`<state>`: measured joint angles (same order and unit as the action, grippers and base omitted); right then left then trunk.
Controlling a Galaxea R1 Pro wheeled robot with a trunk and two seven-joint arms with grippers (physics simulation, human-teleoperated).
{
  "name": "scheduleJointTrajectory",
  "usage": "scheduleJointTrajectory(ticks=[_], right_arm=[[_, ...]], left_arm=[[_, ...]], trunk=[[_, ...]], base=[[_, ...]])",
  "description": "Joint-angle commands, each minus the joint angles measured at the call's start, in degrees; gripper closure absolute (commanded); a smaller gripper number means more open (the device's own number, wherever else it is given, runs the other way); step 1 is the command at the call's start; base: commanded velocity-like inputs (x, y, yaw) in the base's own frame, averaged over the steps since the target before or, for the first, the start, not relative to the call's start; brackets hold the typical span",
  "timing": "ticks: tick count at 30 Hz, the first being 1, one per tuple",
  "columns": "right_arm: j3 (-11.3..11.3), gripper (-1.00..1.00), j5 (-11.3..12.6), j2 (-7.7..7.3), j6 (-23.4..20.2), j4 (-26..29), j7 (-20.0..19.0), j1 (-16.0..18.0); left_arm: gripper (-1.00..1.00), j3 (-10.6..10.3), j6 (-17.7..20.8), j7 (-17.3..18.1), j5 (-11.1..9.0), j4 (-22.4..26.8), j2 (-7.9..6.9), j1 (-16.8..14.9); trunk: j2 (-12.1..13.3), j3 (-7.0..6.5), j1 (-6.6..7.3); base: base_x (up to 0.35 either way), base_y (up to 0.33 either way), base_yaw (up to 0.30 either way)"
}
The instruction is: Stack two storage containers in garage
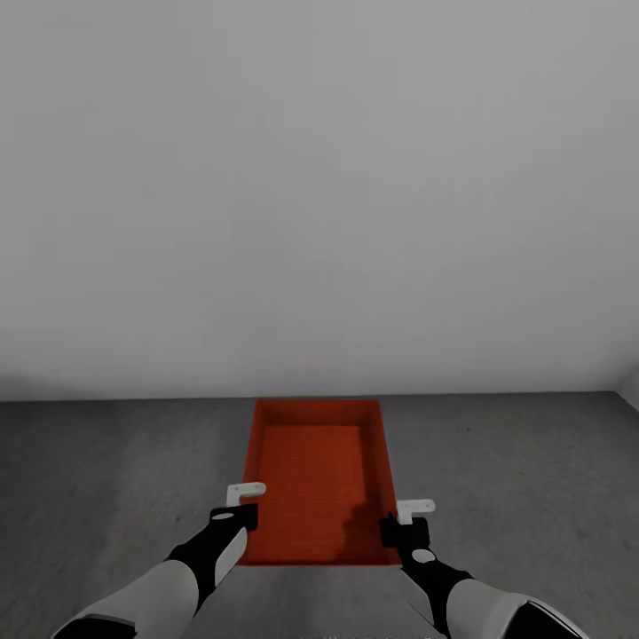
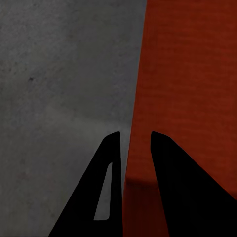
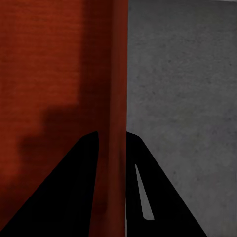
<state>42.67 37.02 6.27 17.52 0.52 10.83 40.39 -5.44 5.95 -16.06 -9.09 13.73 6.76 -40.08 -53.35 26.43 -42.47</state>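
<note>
Storage container point(image 1: 318, 479) held above garage floor point(image 1: 106, 479) at wall, between both tools. Left tool point(image 2: 134, 140) and right tool point(image 3: 111, 136) each pinch a side wall; arms cut off.

Both arms point(image 1: 213, 546) forward, fingers point(image 3: 84, 197) nearly closed

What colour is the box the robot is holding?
Orange-red, with fine ribbing on its bottom. The box shows best in the head view.
</note>
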Motion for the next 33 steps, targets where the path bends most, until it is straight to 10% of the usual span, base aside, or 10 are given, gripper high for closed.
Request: scheduleJointTrajectory(ticks=[1, 33], right_arm=[[-3.5, 1.0, 0.7, 0.06, 0.1, -0.1, 0.1, 0.0], [-3.5, 1.0, 0.7, 0.06, 0.1, -0.1, 0.1, 0.0]], left_arm=[[1.0, -0.4, 0.3, -0.4, -0.5, 0.3, 0.01, 0.0], [1.0, -0.4, 0.3, -0.4, -0.5, 0.4, 0.01, 0.0]], trunk=[[0.0, 0.15, 0.0], [0.0, 3.1, 0.0]], base=[[0.0, 0.0, 0.0], [0.0, 0.0, 0.0]])
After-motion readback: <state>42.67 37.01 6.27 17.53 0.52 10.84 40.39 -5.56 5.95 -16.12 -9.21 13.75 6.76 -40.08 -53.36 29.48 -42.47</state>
